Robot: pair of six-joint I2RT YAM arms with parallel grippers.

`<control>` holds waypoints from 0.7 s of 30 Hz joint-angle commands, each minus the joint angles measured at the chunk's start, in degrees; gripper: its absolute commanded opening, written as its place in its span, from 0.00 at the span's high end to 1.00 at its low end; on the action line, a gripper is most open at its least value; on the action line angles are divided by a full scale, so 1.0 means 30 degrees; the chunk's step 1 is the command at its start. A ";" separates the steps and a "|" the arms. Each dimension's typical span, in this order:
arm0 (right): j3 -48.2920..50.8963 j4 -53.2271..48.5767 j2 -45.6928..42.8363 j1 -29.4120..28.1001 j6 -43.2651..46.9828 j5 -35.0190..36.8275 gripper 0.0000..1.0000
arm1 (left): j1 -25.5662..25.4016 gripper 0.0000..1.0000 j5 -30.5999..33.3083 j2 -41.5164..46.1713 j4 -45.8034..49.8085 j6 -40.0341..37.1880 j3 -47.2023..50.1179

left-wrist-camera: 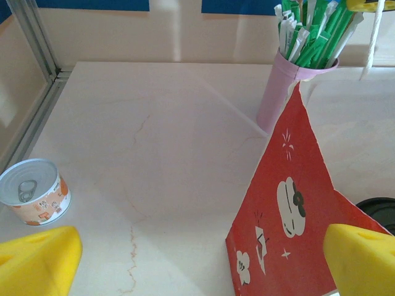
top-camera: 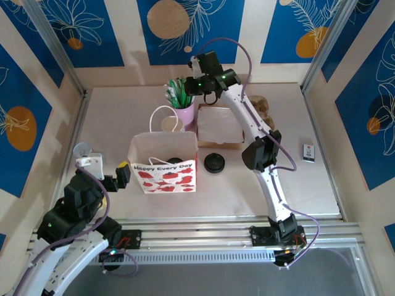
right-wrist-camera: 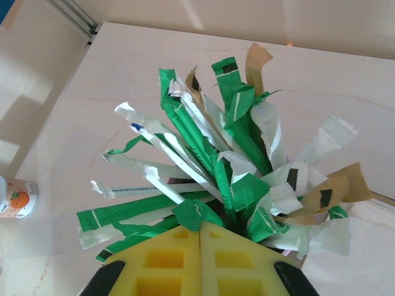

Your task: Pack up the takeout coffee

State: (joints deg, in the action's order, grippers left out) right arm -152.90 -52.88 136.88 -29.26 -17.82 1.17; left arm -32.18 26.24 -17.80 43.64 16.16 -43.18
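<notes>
Right gripper (right-wrist-camera: 200, 229), clenched tight, directly over 1 pink cup (left-wrist-camera: 278, 92) of wrapped straws (right-wrist-camera: 203, 154) — a lift could snag several, toppling it; left gripper (left-wrist-camera: 199, 259) gapes beside the gift bag (left-wrist-camera: 290, 209).

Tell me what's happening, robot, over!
Left gripper open beside gift bag. Right gripper shut over packets. Inside bag: takeout coffee, lid showing. Beside bag, black lid, not blocking.

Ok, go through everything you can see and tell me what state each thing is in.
Gift bag: upright, top open.
Tin can: upright, sealed, pull tab flat.
Pink cup: upright, stuffed with wrapped straws.
Black lid: lying flat, beside the bag.
Left end effector: open, by the bag.
Right end effector: shut, above the straws.
</notes>
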 commanded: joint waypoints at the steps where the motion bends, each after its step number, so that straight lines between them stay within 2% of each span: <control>1: -0.0045 -0.0361 -0.1675 -0.0512 0.0747 0.0258 1.00 | -0.0220 0.00 0.0325 -0.0101 -0.0561 -0.0071 0.0169; 8: 0.1587 -0.0005 -0.3029 -0.0832 0.1328 0.0885 1.00 | -0.0228 0.00 0.0217 -0.0088 -0.0571 -0.0056 0.0155; 21: 0.1287 -0.0009 -0.4429 -0.0798 0.1771 0.0723 1.00 | -0.0227 0.00 0.0101 -0.0042 -0.0650 -0.0119 0.0235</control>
State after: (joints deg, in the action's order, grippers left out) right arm -147.83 -53.41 128.77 -31.86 -14.41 3.05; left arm -32.18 26.22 -17.80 42.78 16.14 -43.16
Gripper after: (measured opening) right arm 0.050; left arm 0.998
